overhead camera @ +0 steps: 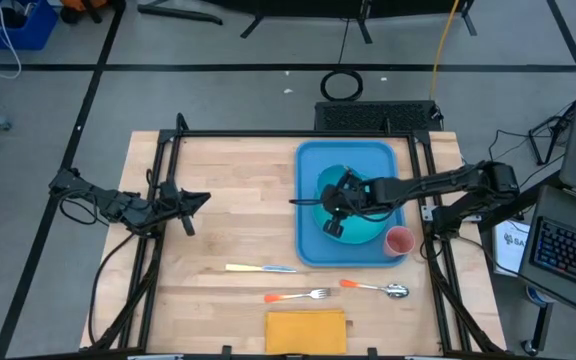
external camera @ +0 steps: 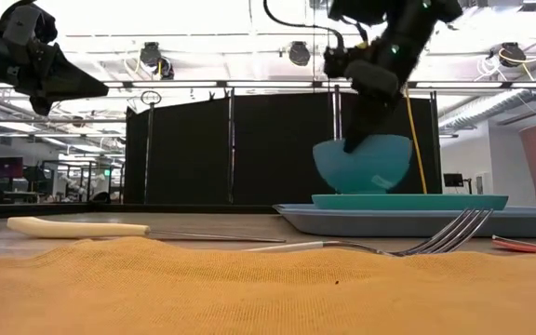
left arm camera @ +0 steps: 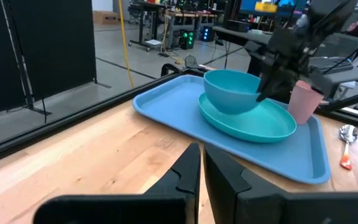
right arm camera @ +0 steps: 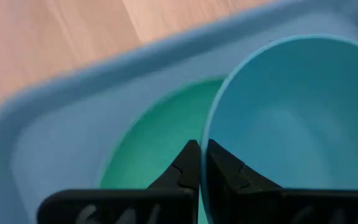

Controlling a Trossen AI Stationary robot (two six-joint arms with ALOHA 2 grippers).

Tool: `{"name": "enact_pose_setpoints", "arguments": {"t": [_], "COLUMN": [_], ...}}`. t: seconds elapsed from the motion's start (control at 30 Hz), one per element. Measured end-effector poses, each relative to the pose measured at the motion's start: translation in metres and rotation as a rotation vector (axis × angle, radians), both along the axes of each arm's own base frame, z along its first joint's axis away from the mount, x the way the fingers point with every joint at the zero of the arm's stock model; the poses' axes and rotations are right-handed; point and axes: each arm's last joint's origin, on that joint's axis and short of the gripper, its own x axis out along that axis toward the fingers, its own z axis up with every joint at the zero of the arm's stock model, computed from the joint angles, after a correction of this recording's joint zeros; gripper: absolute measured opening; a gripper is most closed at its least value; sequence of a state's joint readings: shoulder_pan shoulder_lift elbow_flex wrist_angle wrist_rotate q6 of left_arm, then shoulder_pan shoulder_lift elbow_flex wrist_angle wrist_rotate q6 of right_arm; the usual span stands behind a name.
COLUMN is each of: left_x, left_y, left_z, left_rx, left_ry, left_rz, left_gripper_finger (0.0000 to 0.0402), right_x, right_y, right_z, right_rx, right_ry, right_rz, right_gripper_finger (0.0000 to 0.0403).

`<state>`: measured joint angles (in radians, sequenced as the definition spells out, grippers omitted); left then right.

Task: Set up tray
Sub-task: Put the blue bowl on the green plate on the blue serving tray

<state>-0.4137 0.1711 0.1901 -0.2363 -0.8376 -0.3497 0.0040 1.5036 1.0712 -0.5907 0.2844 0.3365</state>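
Observation:
The blue tray [overhead camera: 313,165] lies flat on the table's right half. On it sits a round turquoise plate [left arm camera: 253,121], with a turquoise bowl [left arm camera: 229,90] over the plate. My right gripper [overhead camera: 333,205] reaches from the right and is shut on the bowl. Whether the bowl's base [external camera: 361,189] rests on the plate or hangs just above it, I cannot tell. A pink cup [overhead camera: 399,241] stands in the tray's near right corner. My left gripper [overhead camera: 200,200] is shut and hovers over the table's left edge, touching nothing. My right gripper pinches the bowl's rim [right arm camera: 205,134] on the side toward the table's front, one finger [right arm camera: 225,171] inside the bowl and the other [right arm camera: 185,168] outside. The fingers come from above, slanting down. The bowl stays nearly upright, a little tilted, over the plate [right arm camera: 148,155].
Near the front edge lie a white-handled knife [overhead camera: 263,268], an orange-handled fork [overhead camera: 298,295], an orange-handled spoon [overhead camera: 378,288] and a folded yellow-orange napkin [overhead camera: 306,330]. Bare wood spreads over the table's left and middle. A black frame borders the table.

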Motion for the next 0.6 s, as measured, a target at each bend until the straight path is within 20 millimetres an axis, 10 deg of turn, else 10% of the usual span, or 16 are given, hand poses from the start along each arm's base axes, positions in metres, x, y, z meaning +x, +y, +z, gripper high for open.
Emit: {"name": "enact_pose_setpoints", "arguments": {"t": [0.6], "left_x": [0.002], "left_y": [-0.001], "left_z": [-0.002], "left_rx": [-0.011], "left_ry": [0.017], "left_rz": [0.012], "left_gripper_finger": [0.0024], "right_x": [-0.034], "right_y": [0.01], "right_z": [-0.021], "right_rx": [0.07], "right_ry": [-0.1], "right_rz": [-0.09], "right_gripper_finger": [0.0]}}
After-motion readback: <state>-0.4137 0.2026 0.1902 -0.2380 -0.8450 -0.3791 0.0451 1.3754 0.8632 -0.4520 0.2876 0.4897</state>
